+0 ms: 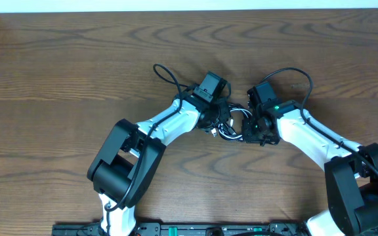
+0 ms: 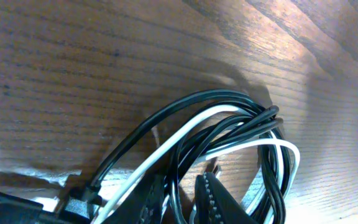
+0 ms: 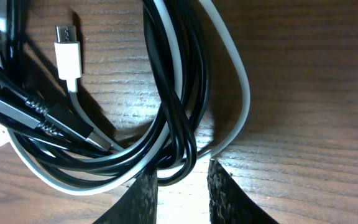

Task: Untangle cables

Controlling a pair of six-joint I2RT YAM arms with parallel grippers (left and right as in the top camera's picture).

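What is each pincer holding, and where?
Left pincer and right pincer each straddle a mid-loop strand of the black cable; whether either clamps cannot be told.

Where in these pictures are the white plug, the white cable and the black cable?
white plug (image 3: 68, 59): right wrist view, on its white body.
white cable (image 3: 247, 99): right wrist view, on the loop's outer bend.
black cable (image 2: 210, 93): left wrist view, on top of its outermost arc.
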